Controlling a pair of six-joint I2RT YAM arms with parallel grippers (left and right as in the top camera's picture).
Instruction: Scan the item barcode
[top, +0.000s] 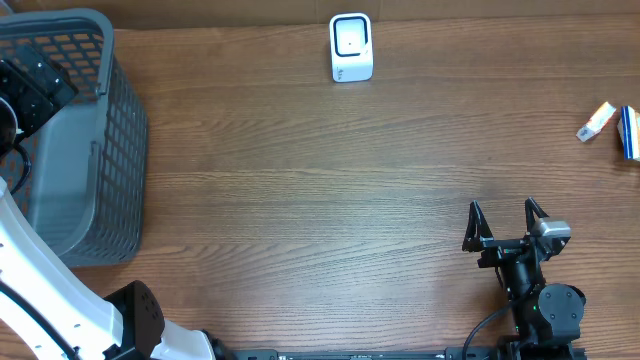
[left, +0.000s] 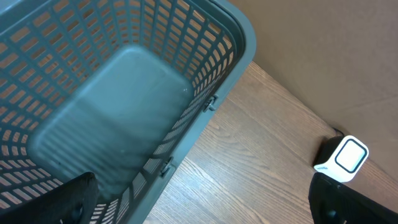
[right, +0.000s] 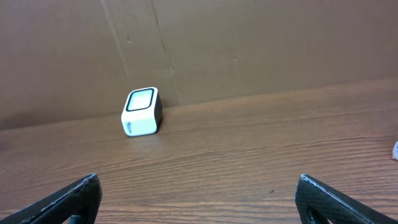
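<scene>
Both tools are spread wide open with nothing in them. The left tool (left: 202, 202) hangs over the gray basket (top: 110, 150), and the right tool (top: 504, 215) sits near the front right of the counter (top: 300, 200). The items, a small white box (top: 596, 121) and a blue box (top: 628, 132), lie at the right edge, well apart from the white scanner (top: 351, 47) at the back.

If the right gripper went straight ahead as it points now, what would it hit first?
Likely nothing until the brown back wall: the right gripper, jaws open, faces only table. The white scanner sits left of that line, as far as visible.
</scene>
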